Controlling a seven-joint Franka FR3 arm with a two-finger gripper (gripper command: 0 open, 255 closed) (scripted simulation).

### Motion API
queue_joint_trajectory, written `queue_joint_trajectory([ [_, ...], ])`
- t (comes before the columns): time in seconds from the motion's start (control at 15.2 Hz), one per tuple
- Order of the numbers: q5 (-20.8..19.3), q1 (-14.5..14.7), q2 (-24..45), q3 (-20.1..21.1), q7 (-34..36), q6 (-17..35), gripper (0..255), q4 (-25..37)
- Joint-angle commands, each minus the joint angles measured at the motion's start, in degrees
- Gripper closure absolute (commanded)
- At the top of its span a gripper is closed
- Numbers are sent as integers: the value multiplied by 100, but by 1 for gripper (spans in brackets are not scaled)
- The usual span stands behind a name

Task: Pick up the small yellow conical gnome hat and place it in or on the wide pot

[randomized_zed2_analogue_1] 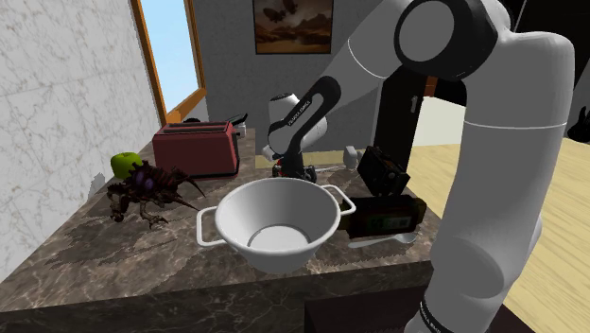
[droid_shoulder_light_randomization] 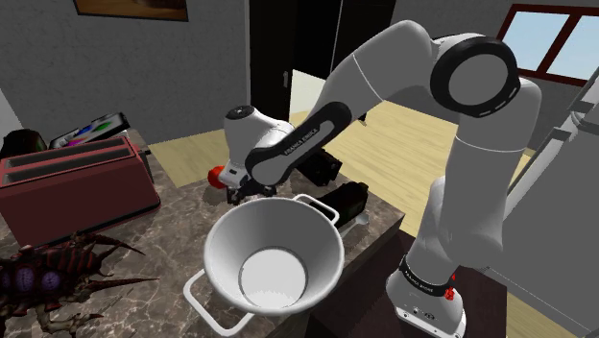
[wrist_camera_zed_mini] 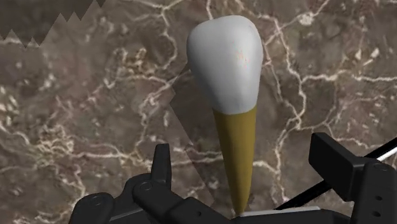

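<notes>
The gnome hat point(wrist_camera_zed_mini: 229, 83) is a slim cone with a yellow tapering part and a rounded white end. It lies on the brown marble counter point(wrist_camera_zed_mini: 76, 127), its yellow tip pointing toward my hand. My gripper point(wrist_camera_zed_mini: 245, 145) hovers over it, open. The two black fingers point(wrist_camera_zed_mini: 162, 167) stand wide apart on either side of the tip and do not touch it. The wide pot point(droid_shoulder_light_randomization: 217, 240) is a white bowl-shaped pot with loop handles, empty, nearer the stand than the hat. In the shoulder view my gripper point(droid_shoulder_light_randomization: 240, 195) sits low just behind the pot's far rim point(randomized_zed2_analogue_1: 236, 201).
A red toaster point(droid_shoulder_light_randomization: 72, 187) stands at the shoulder view's left, with a dark spiky bug figure point(droid_shoulder_light_randomization: 48, 278) in front of it. A green apple point(randomized_zed2_analogue_1: 123, 163) lies by the wall. Black boxes point(droid_shoulder_light_randomization: 346, 202) sit beside the pot near the counter's edge.
</notes>
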Motion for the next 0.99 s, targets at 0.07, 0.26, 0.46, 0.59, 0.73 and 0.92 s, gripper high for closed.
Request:
queue_joint_trajectory([
  [0.07,-81,-10,156,-14,-40,216,0,-61],
  [0.26,-123,-22,296,-35,-13,397,0,-101],
  [0.46,-123,-22,297,-36,-13,396,0,-100],
  [0.59,-123,-22,297,-36,-13,396,0,-100],
  [0.73,-123,-22,297,-36,-13,396,0,-100],
  [0.92,-123,-22,297,-36,-13,396,255,-100],
])
